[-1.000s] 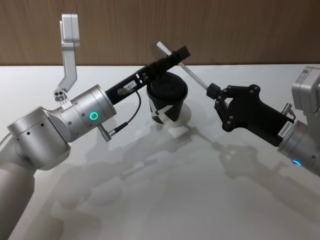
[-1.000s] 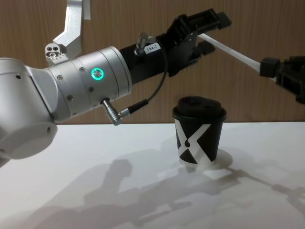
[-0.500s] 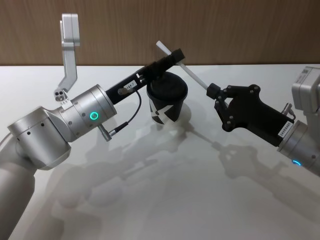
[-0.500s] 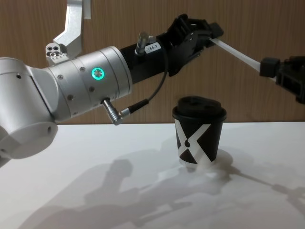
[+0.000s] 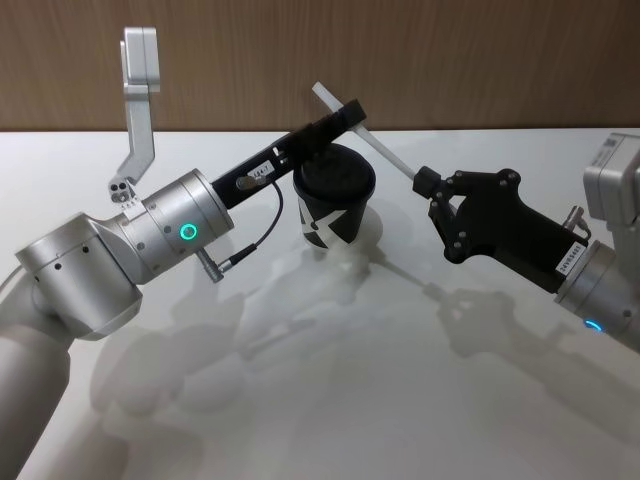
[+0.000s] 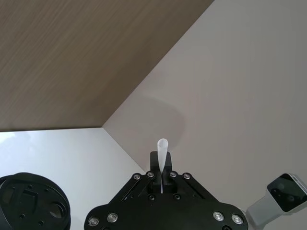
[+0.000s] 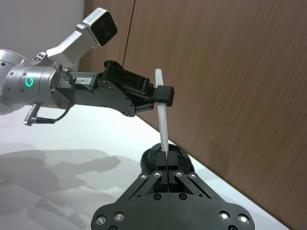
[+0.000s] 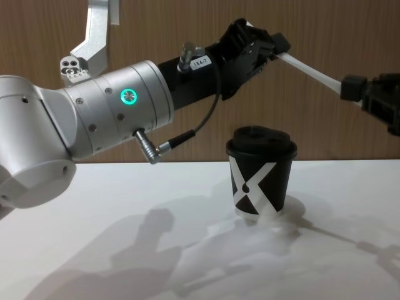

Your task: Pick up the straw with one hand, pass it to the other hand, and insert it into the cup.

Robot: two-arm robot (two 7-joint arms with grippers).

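Bright even light, soft overlapping shadows

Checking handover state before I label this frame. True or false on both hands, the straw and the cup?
1. The left hand and the right hand both grip the straw. True.
2. The straw is already in the cup. False: it is held slanted in the air above the cup.
3. The left hand holds the straw near its upper end, the right hand at its lower end. True.
4. The cup lies tipped over on the table. False: it stands upright with its lid on.
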